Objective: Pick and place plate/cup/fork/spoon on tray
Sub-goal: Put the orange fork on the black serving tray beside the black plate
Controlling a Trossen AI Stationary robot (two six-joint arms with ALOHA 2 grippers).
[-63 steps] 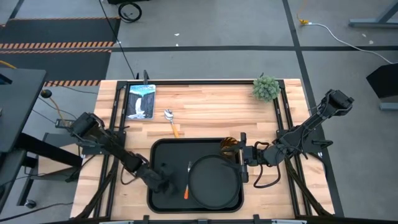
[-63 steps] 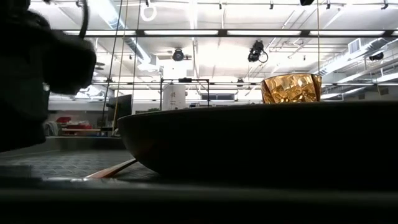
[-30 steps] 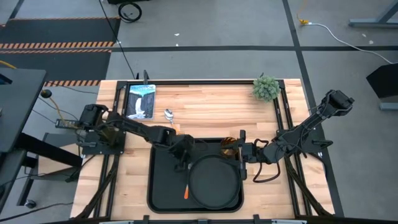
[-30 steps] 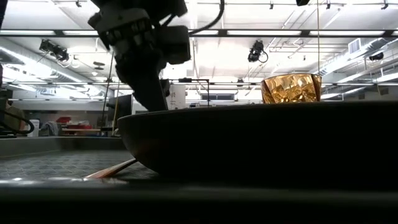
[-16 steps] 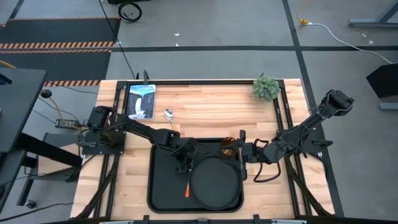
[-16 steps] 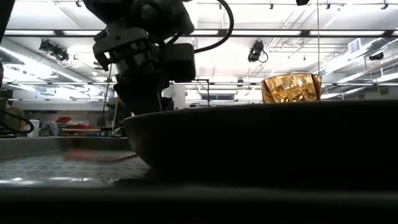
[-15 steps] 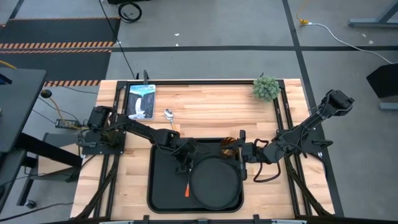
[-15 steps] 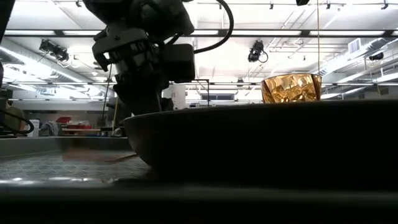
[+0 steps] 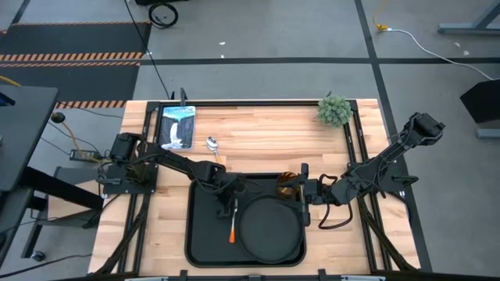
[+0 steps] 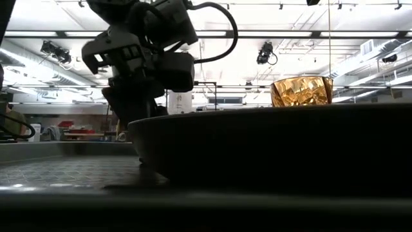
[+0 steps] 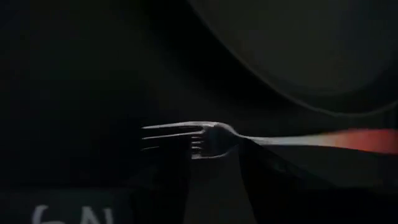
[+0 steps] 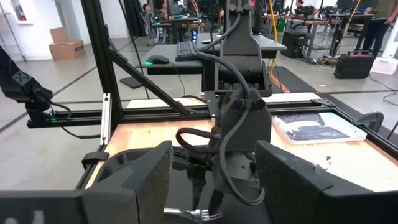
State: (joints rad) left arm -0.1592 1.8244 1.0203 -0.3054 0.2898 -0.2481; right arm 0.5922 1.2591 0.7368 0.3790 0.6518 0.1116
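The left gripper [image 9: 228, 207] reaches in over the large black rectangular tray [image 9: 201, 234] with its rounded corners and raised rim, and sits low above the tray floor just beside the rim of the round matte black plate [image 9: 269, 228]. The left wrist view shows its two dark fingers [image 11: 171, 177] spread to either side of the small fork [image 11: 205, 138], with the silver metal tines and neck lying in the gap between them; whether the pads touch the metal cannot be told. The fork's smooth orange handle [image 9: 231, 229] runs on past the gripper, along the plate's curved edge. Beyond the gripper, off the tray on the pale wooden table [image 9: 258, 140], lies the small spoon [image 9: 213, 150] with a silver rounded bowl and an orange handle, and near it a glossy rectangular picture card [image 9: 176, 126]. In the low view the left gripper [image 10: 138, 154] hangs dark beside the plate's broad rim [image 10: 270, 145], and the small amber-orange translucent tumbler [image 10: 300, 91], with its faceted patterned wall, shows above that rim. From above, this cup [image 9: 287, 183] stands at the tray's far right corner, just in front of the right gripper [image 9: 305, 193]. The right wrist view shows that gripper's two broad dark fingers [image 12: 149, 174] held well apart. A small bushy green plant [image 9: 333, 110] stands at the table's far right corner.
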